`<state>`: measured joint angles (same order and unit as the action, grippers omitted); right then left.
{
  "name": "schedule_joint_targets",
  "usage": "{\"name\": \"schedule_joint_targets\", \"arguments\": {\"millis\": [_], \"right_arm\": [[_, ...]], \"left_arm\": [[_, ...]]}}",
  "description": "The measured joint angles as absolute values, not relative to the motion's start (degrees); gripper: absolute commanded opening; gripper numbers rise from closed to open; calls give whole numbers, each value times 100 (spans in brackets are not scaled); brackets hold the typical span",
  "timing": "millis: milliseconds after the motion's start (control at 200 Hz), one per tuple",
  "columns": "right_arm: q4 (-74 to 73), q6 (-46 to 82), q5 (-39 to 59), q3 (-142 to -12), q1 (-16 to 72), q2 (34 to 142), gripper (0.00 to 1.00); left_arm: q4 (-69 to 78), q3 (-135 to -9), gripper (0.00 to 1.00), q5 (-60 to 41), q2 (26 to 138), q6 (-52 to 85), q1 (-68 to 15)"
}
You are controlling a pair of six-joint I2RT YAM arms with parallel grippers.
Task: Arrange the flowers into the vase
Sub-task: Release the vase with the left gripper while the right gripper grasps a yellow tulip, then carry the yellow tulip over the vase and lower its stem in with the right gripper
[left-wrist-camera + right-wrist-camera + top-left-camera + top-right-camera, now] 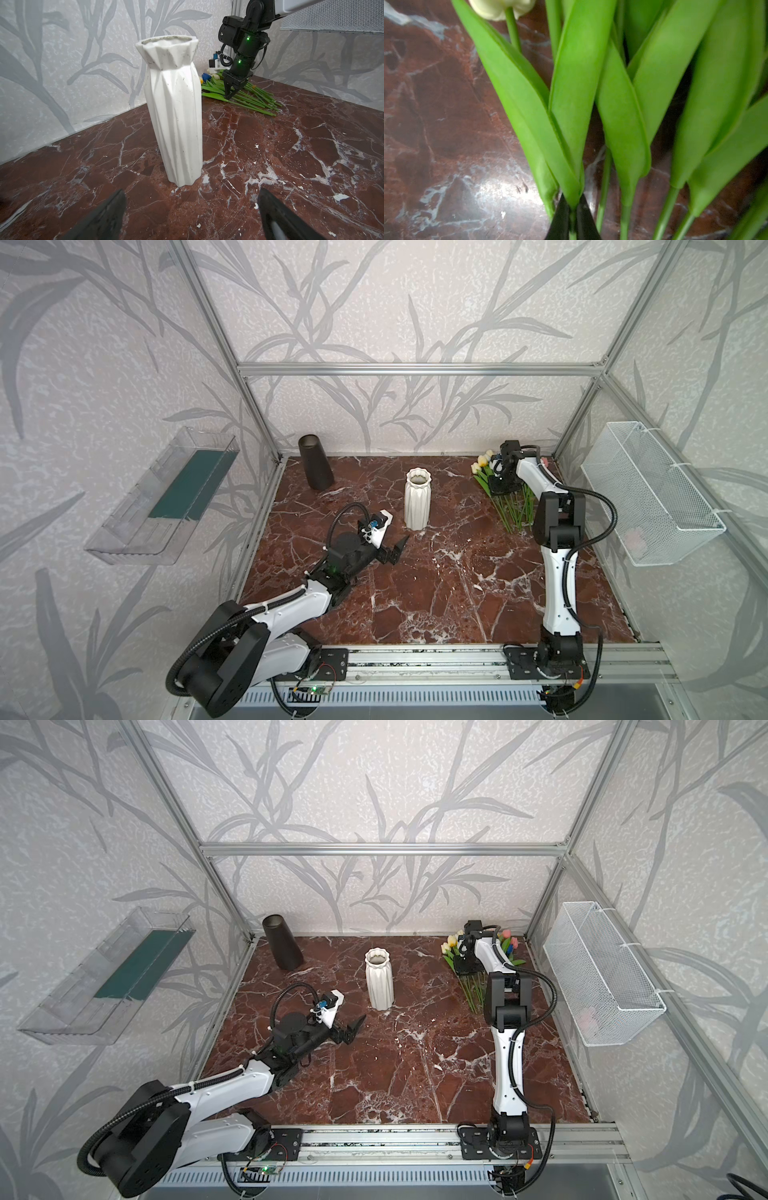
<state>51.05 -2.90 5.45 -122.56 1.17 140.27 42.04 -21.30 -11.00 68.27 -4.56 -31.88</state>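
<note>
we are logging the task as barely begun: the white vase [417, 499] is standing empty mid-desk [415, 593], the flowers [513, 510] are all lying bunched at the far right, the right tool [572, 205] is pinching one of their stems, and the left tool [192, 192] is gaping empty near the vase.

From where I stand, the near and middle stretch of the marble table [436, 605] lies bare, with room for a gripper to sweep between the two arms. The white vase [417, 499] stands upright toward the back with bare marble all round it and its mouth uncovered, the spread left gripper [397, 549] near its foot, and the dark vase [316, 464] fills the far left corner. The far right corner is crowded: the flowers [515, 510] lie heaped, the right arm [557, 526] leans over them, and the wire basket [648, 489] juts from the wall alongside.
</note>
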Motion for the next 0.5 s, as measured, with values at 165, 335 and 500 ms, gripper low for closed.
{"name": "schedule_joint_targets", "arguments": {"millis": [165, 335, 500], "right_arm": [[5033, -274, 622, -11649, 145, 13417, 7], [4762, -191, 668, -10892, 174, 12392, 5], [4307, -86, 816, -10119, 211, 11413, 4]], "left_arm": [[4204, -2130, 99, -1076, 6823, -456, -3190], [4263, -2130, 99, -1020, 6823, -456, -3188], [4338, -2130, 99, -963, 6818, -491, -3190]]}}
